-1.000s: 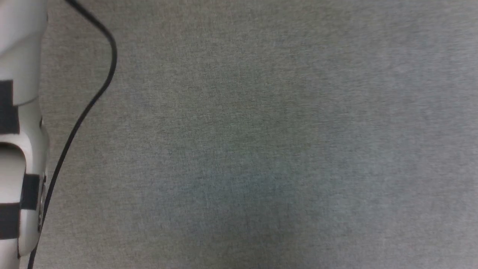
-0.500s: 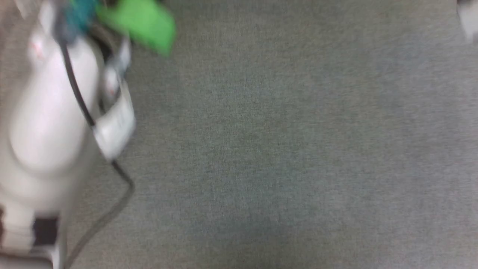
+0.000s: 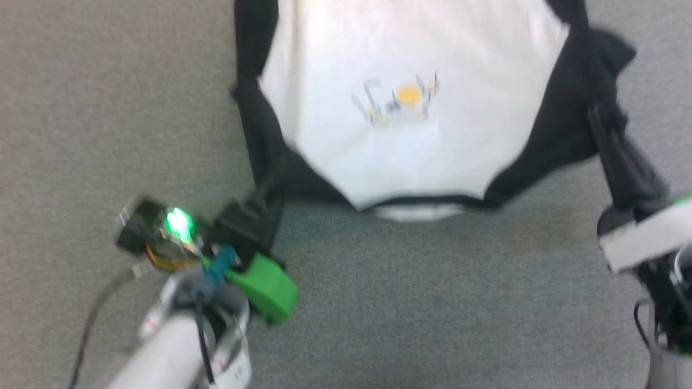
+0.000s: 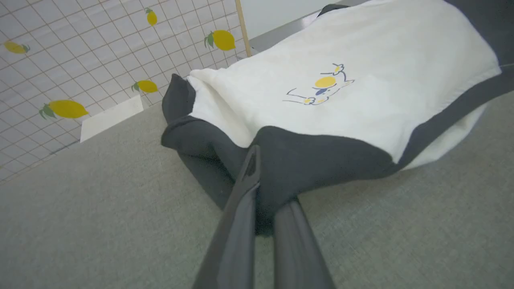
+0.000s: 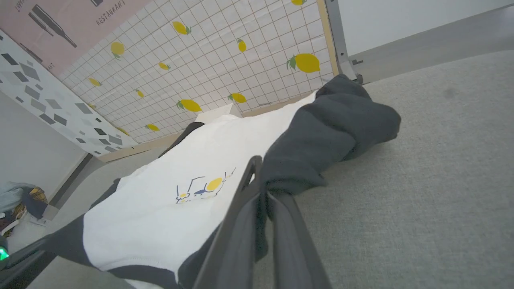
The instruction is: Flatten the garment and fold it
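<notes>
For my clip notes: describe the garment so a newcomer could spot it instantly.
On the grey fabric surface that runs up to a lemon-patterned tiled wall, one T-shirt is spread out. It has a white body with black sleeves, and its small chest print, a blue-outline cartoon with a yellow circle, sets it apart from the plain grey around it.

**Soft cloth, dull fingers, woven grey**

The T-shirt (image 4: 401, 60) pinched between my jaws is soft, matt knit cloth, in the white body and the dark sleeves alike. My left gripper (image 4: 267, 182) and right gripper (image 5: 265, 180) have smooth, dull dark fingers, plastic by the look. Beneath the jaws, the grey covering (image 4: 100, 208) is finely woven and matt. Beyond them, the lemon-printed wall (image 5: 225, 56) looks smooth.
</notes>
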Robot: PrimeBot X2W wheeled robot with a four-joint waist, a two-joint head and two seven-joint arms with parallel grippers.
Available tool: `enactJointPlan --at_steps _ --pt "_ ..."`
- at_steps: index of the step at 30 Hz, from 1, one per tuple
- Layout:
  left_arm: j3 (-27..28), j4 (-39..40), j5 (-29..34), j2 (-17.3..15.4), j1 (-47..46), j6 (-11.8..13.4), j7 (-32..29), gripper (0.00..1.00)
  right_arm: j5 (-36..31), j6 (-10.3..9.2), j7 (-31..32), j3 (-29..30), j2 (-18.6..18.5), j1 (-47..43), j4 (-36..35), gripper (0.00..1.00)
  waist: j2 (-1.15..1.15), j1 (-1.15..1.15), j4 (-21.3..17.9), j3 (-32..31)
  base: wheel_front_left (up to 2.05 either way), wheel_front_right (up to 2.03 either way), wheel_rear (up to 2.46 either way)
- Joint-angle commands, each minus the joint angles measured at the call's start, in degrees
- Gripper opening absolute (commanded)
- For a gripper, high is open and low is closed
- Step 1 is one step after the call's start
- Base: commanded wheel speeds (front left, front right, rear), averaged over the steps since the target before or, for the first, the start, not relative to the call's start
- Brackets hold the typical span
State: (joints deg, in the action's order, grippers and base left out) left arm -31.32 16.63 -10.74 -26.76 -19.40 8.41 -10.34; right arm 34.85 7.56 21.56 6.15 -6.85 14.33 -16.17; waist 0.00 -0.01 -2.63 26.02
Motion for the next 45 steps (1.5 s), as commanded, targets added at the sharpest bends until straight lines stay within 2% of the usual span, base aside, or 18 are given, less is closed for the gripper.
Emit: enactJointPlan --at_steps 1,12,26,30,36,37,38,39,40,45 --pt "-0.63 -0.2 -1.15 -0.1 2.65 0.51 -0.82 0.0 -0.75 -0.08 0.42 0.91 0.43 -2.34 -0.48 0.0 0.0 0.01 0.18 -4.11 0.0 0.0 0.0" --pt "-2.93 -1.89 -7.66 -2.32 15.54 1.11 -6.47 0.0 -3.04 -0.08 7.68 3.85 2.63 -18.99 -0.1 0.0 0.0 0.01 0.72 -9.91 0.0 0.0 0.0" --pt "-5.35 -1.13 -16.25 -3.29 23.7 0.57 -15.29 0.0 -4.09 -0.08 15.52 4.05 3.51 -29.53 0.15 0.0 0.0 0.01 0.78 -12.84 0.0 0.0 0.0" --pt "-5.18 -2.35 -16.99 -3.42 24.66 0.66 -14.74 0.0 -4.28 -0.08 15.6 4.59 3.7 -30.45 0.34 0.0 0.0 0.01 0.81 -12.92 0.0 0.0 0.0" --pt "-5.03 -5.87 -17.42 -1.84 23.95 0.03 -11.53 0.0 -5.18 -0.08 13.08 4.14 3.84 -29.45 2.29 0.0 0.0 0.01 0.89 -13.25 0.0 0.0 0.0" --pt "-4.88 -6.5 -17.2 -1.48 23.56 0.04 -10.63 0.0 -5.4 -0.08 12.6 3.99 3.85 -29.18 2.74 0.05 0.0 0.01 0.91 -13.35 0.0 0.0 0.0" --pt "-4.76 -7.36 -16.91 -0.99 23.06 -0.02 -9.41 0.43 -5.87 -0.08 11.6 3.87 3.87 -28.78 3.21 0.82 0.0 0.01 0.91 -13.57 0.0 0.0 0.0" --pt "-4.87 -8.11 -16.86 -0.68 22.84 -0.22 -8.82 0.85 -6.01 -0.08 11.07 3.83 3.88 -28.57 3.75 1.0 0.0 0.01 0.93 -13.8 0.0 0.0 0.0" --pt "-4.77 -8.65 -16.91 -0.16 22.61 -0.18 -8.03 1.0 -6.12 -0.08 10.67 3.79 3.9 -28.37 4.37 1.0 0.0 0.01 0.98 -14.04 0.0 0.0 0.0" --pt "-3.13 -8.04 -19.08 1.64 23.45 0.63 -5.18 1.0 -5.89 -0.08 9.62 3.62 3.94 -28.21 4.03 1.0 0.0 0.01 1.26 -15.08 0.0 0.0 0.0"
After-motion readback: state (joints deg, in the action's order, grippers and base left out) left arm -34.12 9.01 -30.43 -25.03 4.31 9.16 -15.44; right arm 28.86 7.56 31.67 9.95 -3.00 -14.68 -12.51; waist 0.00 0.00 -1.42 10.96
